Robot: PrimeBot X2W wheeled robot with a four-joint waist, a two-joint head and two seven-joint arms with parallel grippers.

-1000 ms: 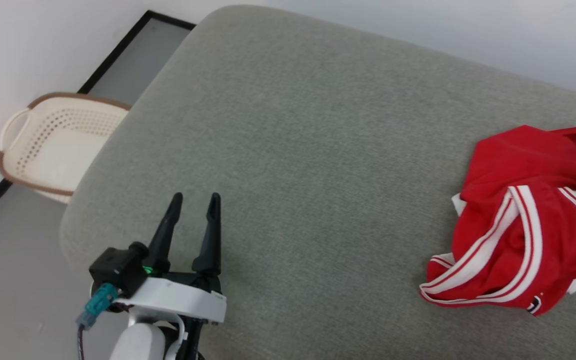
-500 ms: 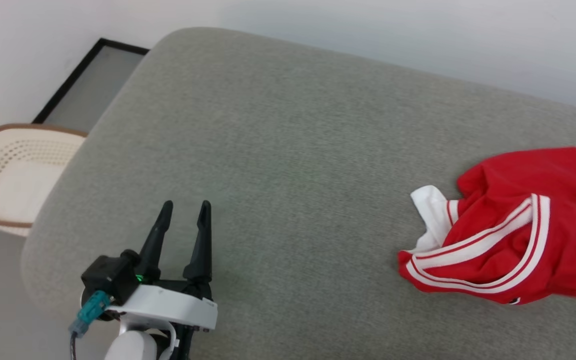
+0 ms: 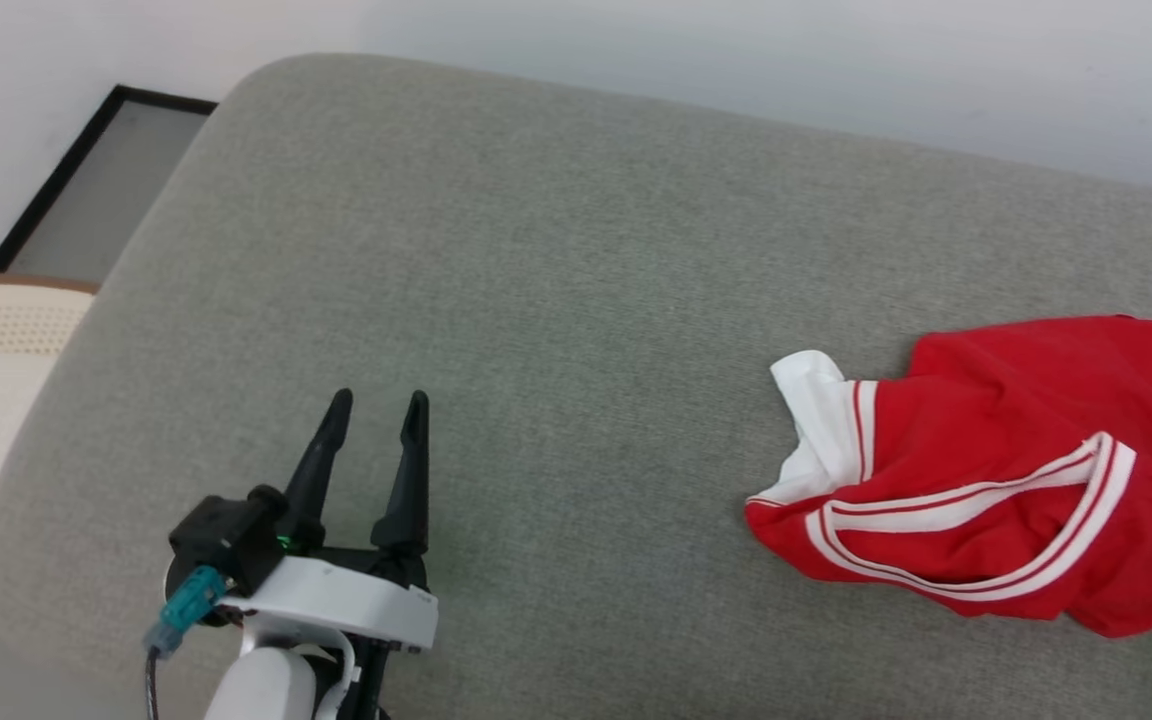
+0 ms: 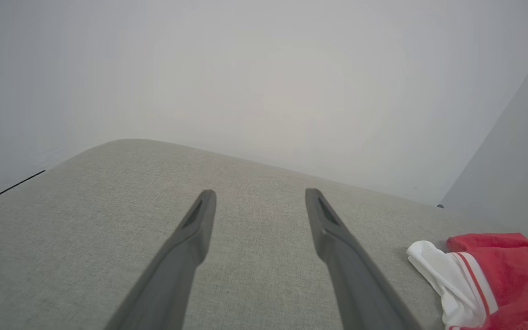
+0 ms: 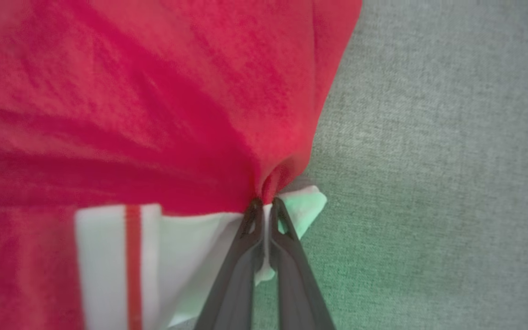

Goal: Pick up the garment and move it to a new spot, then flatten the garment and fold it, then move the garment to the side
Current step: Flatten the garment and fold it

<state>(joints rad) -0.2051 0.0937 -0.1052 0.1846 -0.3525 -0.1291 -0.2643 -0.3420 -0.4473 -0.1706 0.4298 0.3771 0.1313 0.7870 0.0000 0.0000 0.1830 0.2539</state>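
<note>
While left gripper gapes, right gripper pinches garment

Crumpled at the head view's right edge, the garment lies on the grey cushion. At lower left, the left gripper stands spread and empty.

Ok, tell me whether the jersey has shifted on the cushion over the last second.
Yes. The jersey has slid away from the back edge of the cushion, toward the robot; its white sleeve now trails out leftward.
</note>
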